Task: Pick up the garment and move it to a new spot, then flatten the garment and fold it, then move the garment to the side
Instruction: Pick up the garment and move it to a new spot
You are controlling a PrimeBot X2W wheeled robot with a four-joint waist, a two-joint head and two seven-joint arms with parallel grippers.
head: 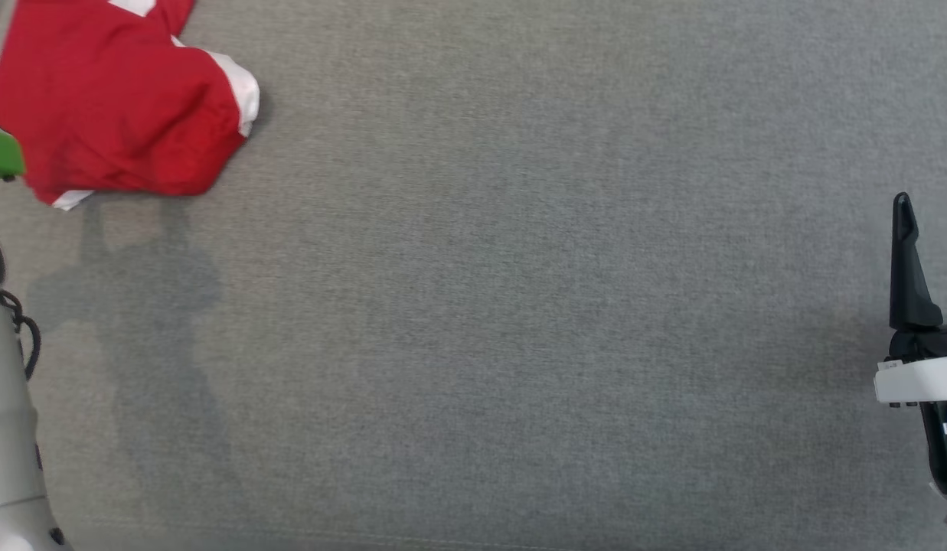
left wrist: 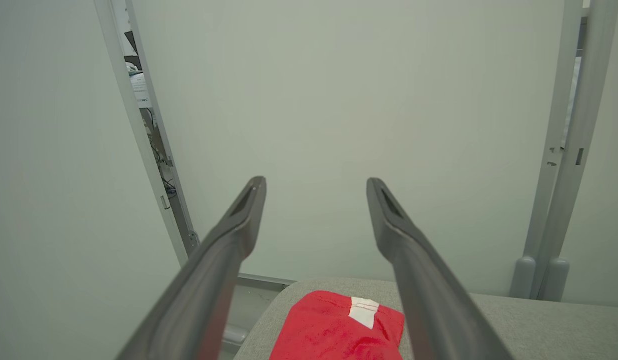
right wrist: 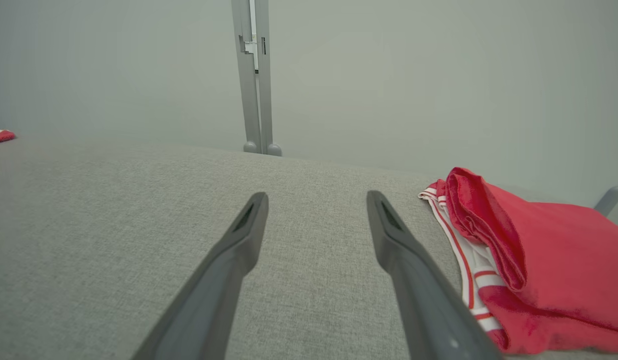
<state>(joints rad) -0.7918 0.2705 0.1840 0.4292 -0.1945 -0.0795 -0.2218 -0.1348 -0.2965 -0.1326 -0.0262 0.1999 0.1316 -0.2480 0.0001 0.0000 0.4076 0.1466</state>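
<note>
Left claw and right claw both gape apart, empty; grey worktop lies wide open between them; red garment sits at its far-left corner by the edge, long axis unclear

Garment, red with white trim, bunched, upper left of grey tabletop. Right hand, dark finger upright, right edge. Pale left forearm, lower left.

Grey table bears red garment, red-white pile.
</note>
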